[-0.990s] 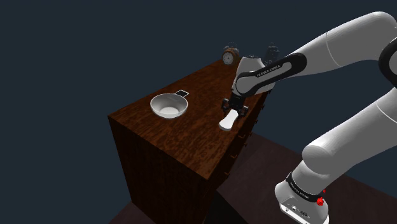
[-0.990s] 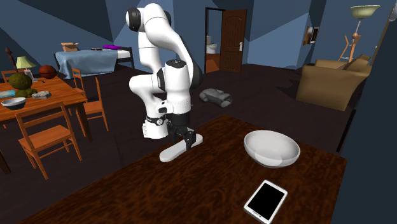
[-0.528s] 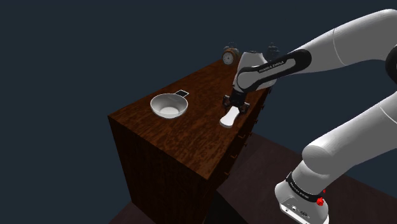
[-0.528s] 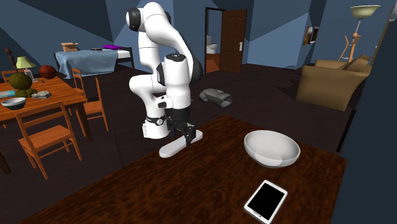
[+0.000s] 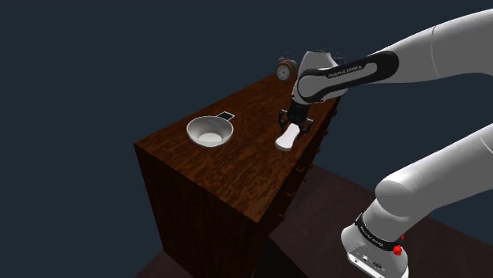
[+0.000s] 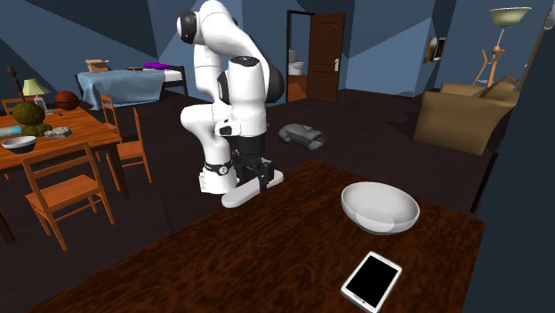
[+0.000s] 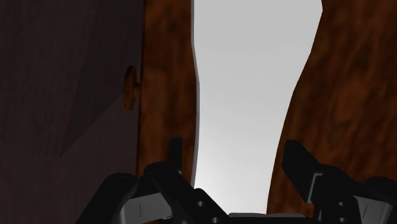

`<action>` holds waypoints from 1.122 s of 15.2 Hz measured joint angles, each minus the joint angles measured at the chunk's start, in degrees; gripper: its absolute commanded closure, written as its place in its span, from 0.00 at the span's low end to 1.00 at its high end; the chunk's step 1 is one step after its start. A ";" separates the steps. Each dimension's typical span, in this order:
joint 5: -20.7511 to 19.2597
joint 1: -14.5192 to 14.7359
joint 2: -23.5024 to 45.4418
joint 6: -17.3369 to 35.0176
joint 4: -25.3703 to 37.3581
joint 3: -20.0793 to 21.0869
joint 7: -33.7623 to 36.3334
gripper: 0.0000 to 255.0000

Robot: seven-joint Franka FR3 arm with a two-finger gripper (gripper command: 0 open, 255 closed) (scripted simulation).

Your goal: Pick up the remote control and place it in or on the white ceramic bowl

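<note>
The remote control (image 5: 286, 140) is a plain white, elongated bar that hangs tilted just above the near right edge of the dark wooden dresser top (image 5: 237, 162). My gripper (image 5: 294, 123) is shut on its upper end. In the wrist view both black fingers (image 7: 175, 156) clasp the sides of the remote (image 7: 254, 95). From the second exterior view the remote (image 6: 249, 189) slants down to the left under the gripper (image 6: 253, 174). The white bowl (image 5: 209, 130) stands apart on the shoulder view's left; in the second exterior view the bowl (image 6: 380, 206) lies well to the right.
A black-screened tablet (image 6: 372, 279) lies flat near the bowl. A small clock (image 5: 284, 71) stands at the far corner of the dresser. Drawer knobs (image 7: 130, 87) line the dresser front below the remote. Chairs, a table and a sofa stand farther off.
My gripper has risen with the remote in it and shifted a little toward the far end of the dresser. The bowl and tablet have not moved.
</note>
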 measured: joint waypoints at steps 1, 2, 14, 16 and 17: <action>0.04 0.02 -0.49 -0.91 0.43 -0.07 -0.01 1.00; 0.08 0.05 -0.92 -1.69 0.78 -0.11 -0.01 1.00; -0.04 -0.04 -4.29 -11.66 7.40 -0.93 -0.14 1.00; 0.00 0.37 -2.78 -12.00 9.34 0.17 1.42 1.00; -0.04 0.60 -1.73 -12.19 10.59 0.85 2.40 1.00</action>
